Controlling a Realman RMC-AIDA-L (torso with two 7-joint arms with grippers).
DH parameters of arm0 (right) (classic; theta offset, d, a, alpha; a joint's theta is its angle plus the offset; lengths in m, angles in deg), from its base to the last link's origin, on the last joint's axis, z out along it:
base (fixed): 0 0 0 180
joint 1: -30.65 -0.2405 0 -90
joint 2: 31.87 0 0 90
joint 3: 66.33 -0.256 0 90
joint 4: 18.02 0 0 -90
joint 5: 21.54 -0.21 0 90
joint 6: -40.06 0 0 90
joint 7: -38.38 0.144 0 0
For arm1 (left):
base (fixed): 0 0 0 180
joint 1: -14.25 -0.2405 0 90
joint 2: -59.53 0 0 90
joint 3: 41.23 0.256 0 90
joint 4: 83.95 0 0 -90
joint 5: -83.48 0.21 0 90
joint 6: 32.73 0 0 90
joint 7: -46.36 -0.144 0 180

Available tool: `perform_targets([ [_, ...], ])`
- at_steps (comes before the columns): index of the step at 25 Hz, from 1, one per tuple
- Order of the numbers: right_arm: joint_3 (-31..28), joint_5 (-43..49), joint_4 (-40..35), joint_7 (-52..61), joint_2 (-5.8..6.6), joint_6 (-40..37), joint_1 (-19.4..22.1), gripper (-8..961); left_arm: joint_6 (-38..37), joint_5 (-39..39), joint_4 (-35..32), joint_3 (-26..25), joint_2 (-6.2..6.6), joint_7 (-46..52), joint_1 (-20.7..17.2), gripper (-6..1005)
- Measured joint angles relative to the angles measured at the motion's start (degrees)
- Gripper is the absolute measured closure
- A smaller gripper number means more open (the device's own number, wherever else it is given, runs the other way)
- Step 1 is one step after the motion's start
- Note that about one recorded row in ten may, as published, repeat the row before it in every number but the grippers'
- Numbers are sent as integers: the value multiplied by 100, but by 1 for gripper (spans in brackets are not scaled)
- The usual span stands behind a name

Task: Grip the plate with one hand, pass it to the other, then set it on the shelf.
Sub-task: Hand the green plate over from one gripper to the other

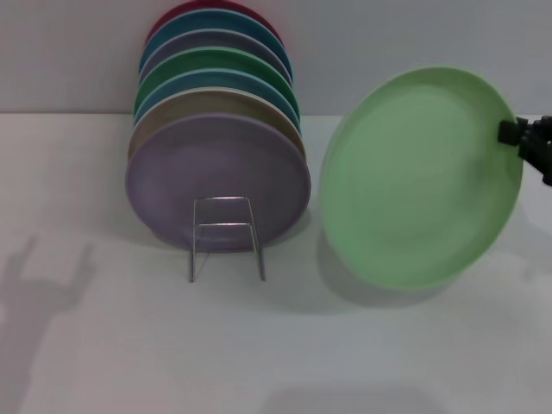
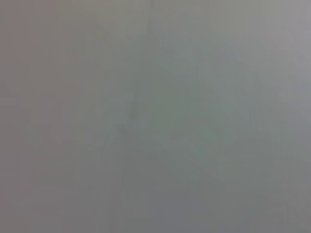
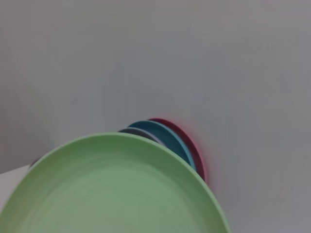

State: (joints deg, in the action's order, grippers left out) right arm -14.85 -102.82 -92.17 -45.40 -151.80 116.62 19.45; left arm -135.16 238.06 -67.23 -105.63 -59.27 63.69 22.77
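The plate (image 1: 421,179) is round, light green and not shiny. It is up off the table on the right side of the head picture, tipped so its hollow face looks toward the camera. The right gripper (image 1: 517,138) pinches its upper right rim. The shelf (image 1: 226,235) is a thin silver wire rack at the left middle of the picture. Its upright wire loop stands in front. The plate is to the right of the shelf, not touching it.
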Motion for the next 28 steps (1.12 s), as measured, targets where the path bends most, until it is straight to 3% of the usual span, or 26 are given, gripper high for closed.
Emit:
perform_targets([
  [4, 602, -276, -46, -108, 0, -569, 270, 931, -6, 2, 46, 431, 10, 8, -49, 156],
  [5, 1048, -496, -32, -261, 1, -938, 421, 931, -9, 2, 58, 582, 20, 32, -54, 156],
  [6, 1048, -496, -32, -261, 1, -938, 421, 931, -9, 2, 58, 582, 20, 32, -54, 156],
  [10, 2066, -1043, -33, -697, 3, -1595, 754, 931, -33, 8, 53, 797, 53, 83, -76, 156],
  [15, 2466, -1455, -161, -1132, 5, -1742, 1073, 931, -77, 10, -11, 804, 56, 56, -112, 156],
  [19, 2357, -1555, -238, -1261, 5, -1558, 1175, 931, -84, -8, -28, 817, 21, -91, -120, 156],
  [25, 1327, -1281, -306, -1232, 5, -1081, 1124, 931, -87, -4, 19, 825, -13, -198, -123, 156],
  [28, 1165, -1053, -389, -1278, 5, -1085, 1112, 931, -81, -19, 46, 846, -23, -261, -122, 156],
])
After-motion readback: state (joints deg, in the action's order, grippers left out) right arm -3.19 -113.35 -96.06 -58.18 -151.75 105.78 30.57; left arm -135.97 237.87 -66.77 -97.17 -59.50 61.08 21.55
